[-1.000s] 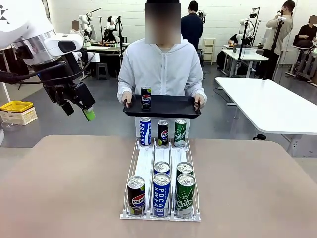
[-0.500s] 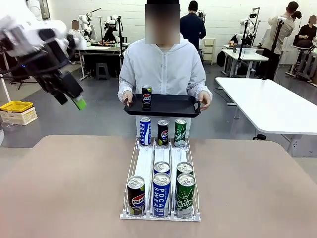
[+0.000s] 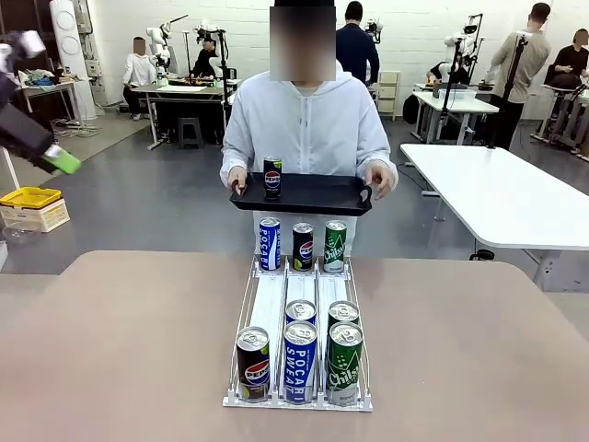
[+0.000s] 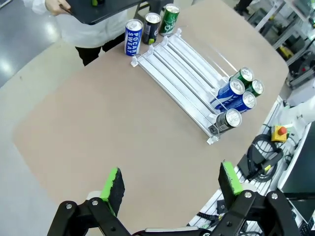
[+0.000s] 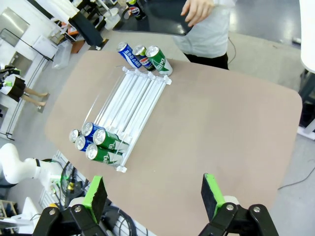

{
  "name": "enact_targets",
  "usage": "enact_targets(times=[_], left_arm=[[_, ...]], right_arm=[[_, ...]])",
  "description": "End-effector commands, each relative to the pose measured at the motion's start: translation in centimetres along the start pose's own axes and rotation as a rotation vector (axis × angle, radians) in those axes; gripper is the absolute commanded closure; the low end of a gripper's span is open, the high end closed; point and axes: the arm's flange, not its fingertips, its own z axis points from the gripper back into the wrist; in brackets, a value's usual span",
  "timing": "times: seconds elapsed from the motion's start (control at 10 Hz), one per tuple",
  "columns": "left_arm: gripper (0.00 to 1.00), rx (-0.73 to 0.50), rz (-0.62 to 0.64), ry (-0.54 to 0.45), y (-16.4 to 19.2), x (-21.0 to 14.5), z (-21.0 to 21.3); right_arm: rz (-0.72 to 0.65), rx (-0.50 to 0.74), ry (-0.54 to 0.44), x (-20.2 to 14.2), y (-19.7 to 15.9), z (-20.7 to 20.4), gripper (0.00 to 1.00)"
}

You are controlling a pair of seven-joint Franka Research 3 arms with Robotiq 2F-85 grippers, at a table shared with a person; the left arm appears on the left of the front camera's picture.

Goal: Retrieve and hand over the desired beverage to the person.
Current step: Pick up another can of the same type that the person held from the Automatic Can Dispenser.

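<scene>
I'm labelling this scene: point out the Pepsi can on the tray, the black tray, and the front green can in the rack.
Pepsi can on the tray point(image 3: 272, 181): front view, its label.
Black tray point(image 3: 308, 207): front view, its front wall.
Front green can point(image 3: 345, 371): front view, its label.

Yellow bin point(image 3: 29, 196) atop a white box point(image 3: 43, 218) far left, long white table point(image 3: 497, 193) at right

Left tool point(image 3: 57, 158) farther left, higher
</scene>
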Motion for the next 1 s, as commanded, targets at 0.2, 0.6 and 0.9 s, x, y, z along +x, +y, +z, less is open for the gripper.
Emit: enact_targets(times=[0.2, 0.6, 0.9], left_arm=[[0.0, -0.023, 0.056, -0.078, -0.3, -2.8, 3.3], [0.0, -0.007, 0.031, -0.058, 0.1, -2.2, 3.6], [0.0, -0.007, 0.031, -0.058, 0.1, -2.2, 3.6]], right_arm=[[0.011, 0.032, -0.015, 0.2, -0.1, 0.0, 0.0], [0.011, 0.032, -0.015, 0.2, -0.1, 0.0, 0.0], [0.011, 0.032, -0.015, 0.2, -0.1, 0.0, 0.0]])
